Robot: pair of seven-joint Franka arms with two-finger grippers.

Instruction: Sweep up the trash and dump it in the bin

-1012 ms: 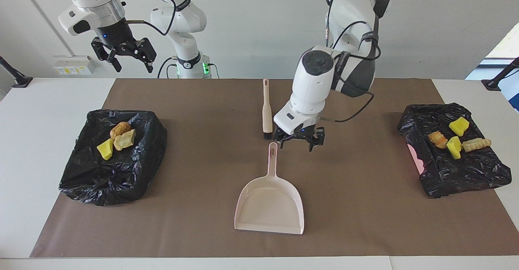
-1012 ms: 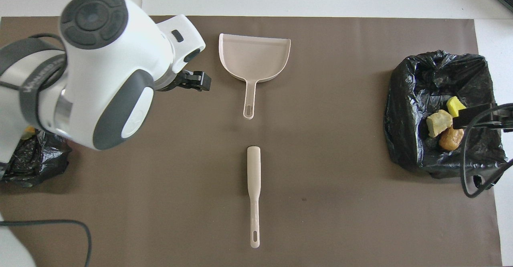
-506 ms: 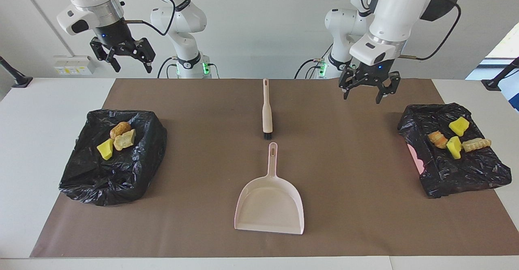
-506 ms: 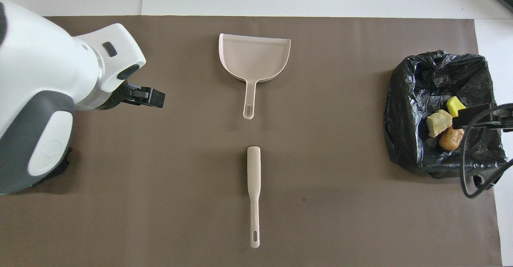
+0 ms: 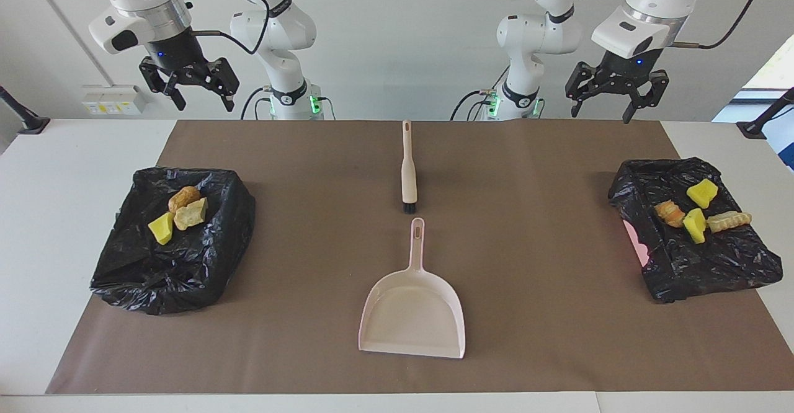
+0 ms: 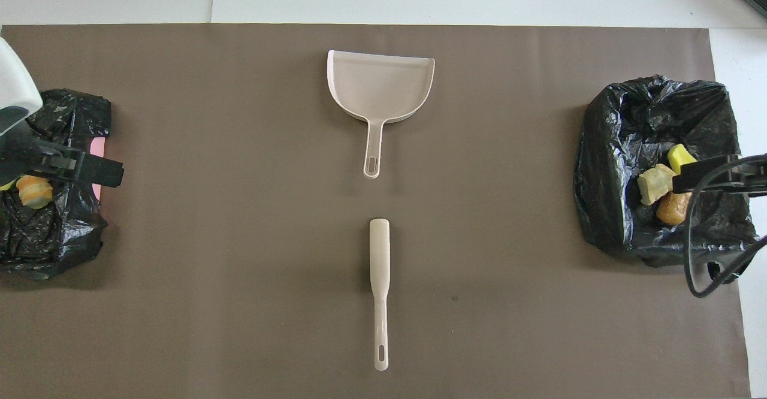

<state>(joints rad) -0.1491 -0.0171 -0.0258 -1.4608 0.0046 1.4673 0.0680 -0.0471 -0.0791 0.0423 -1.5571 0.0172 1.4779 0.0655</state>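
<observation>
Resting mid-worktop (image 5: 93,363), the dustpan (image 5: 412,314) lies handle toward the robots, the brush (image 5: 408,168) just nearer them. Trash sits in two bag-lined bins: three lumps (image 5: 178,213) toward the right arm's end, four (image 5: 698,211) toward the left's. Both the left gripper (image 5: 614,93) and right gripper (image 5: 189,87) hang raised, fingers released, grasping nothing.

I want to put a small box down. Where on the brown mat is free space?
Bare mat lies between the dustpan and each black bin bag. Crowded: the middle, where brush and dustpan handle nearly meet.
</observation>
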